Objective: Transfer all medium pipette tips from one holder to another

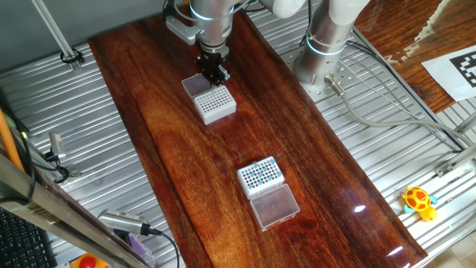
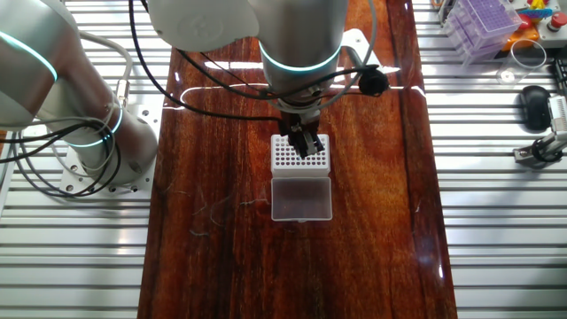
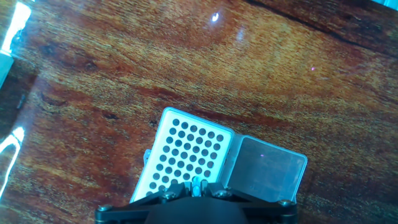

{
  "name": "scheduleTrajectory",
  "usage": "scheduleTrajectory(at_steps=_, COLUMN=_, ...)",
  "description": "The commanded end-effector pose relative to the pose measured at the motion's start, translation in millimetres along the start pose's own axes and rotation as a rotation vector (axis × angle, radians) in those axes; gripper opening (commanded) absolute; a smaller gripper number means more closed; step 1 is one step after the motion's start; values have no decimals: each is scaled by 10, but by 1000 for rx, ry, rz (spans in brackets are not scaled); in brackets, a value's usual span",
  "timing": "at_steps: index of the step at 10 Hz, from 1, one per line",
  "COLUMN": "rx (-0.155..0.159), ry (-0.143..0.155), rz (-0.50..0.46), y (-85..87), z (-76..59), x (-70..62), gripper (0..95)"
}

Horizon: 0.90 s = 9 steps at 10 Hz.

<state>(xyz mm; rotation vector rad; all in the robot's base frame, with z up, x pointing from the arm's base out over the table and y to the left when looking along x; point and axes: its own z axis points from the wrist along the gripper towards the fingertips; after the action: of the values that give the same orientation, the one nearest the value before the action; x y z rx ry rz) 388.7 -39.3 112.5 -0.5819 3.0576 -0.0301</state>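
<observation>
Teal dots are the medium pipette tips [image 1: 260, 175], and as far as I can see they all sit in the rack nearest the front edge in one fixed view, the one with its clear lid [image 1: 274, 205] folded open beside it. My gripper [image 1: 213, 72] is well apart from them, hovering low over the far rack [image 1: 216, 103], whose holes all look dark and empty in the hand view. In that view there's a slim pale-teal sliver [image 3: 197, 185] right between my fingers, so my guess is I'm pinched on one tip and about to seat it, but honestly I cannot tell for sure whether the jaws are clamped on anything. If so, the trick is lining the tip over one hole near the rack's edge, coming straight down with no tilt, and letting go only once it's sitting in the hole. The far rack's lid [image 3: 265, 170] lies open alongside, so I'd avoid drifting that way.
</observation>
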Motion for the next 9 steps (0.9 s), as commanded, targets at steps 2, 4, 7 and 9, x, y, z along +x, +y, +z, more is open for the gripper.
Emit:
scheduleTrajectory(at_steps=2, rx=0, ry=0, rz=-5, y=-3, z=10, x=-9, gripper=190)
scheduleTrajectory(at_steps=4, rx=-4, ry=-2, rz=-14, y=-3, z=10, x=-9, gripper=190)
scheduleTrajectory(at_steps=7, rx=-6, ry=-3, rz=-12, y=-3, z=10, x=-10, gripper=0)
scheduleTrajectory(at_steps=9, rx=-9, ry=-2, rz=-11, y=-1, z=11, x=-12, gripper=0)
